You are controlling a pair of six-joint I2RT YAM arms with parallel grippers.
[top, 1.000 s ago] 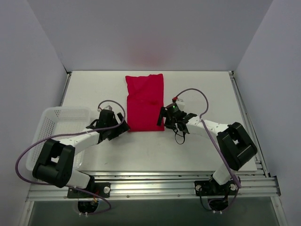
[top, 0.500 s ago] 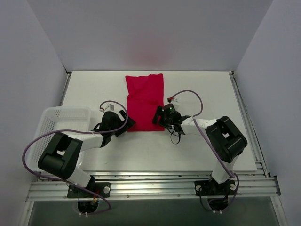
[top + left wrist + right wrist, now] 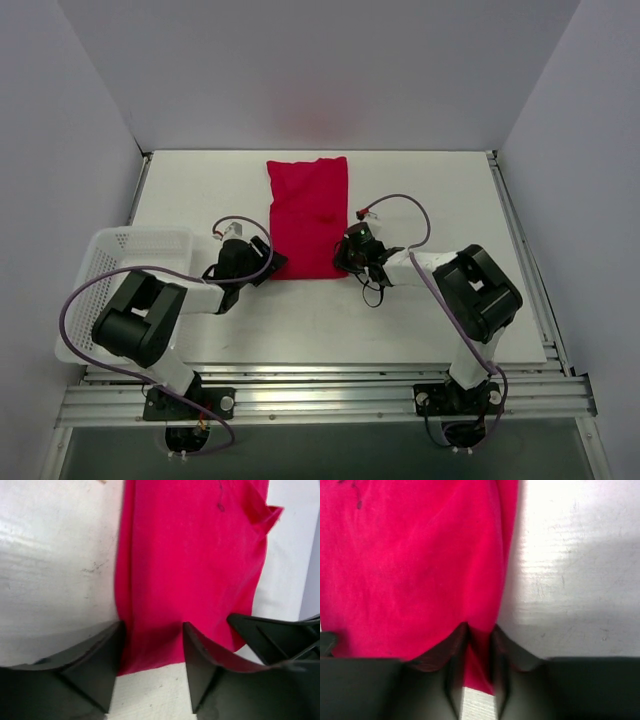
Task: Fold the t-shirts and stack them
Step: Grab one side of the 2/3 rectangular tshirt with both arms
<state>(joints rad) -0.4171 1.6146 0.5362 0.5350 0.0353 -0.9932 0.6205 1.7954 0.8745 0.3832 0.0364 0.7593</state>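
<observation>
A red t-shirt, folded into a long panel, lies flat on the scuffed white surface, with bare surface showing along both of its long sides and a small flap of cloth sticking out from one edge at the far end. The left gripper straddles a near corner of the shirt, its two dark fingers set well apart with the cloth between them (the near hem seems to pass beneath the fingertips). Another dark angular part reaches in just beside the other near corner.
</observation>
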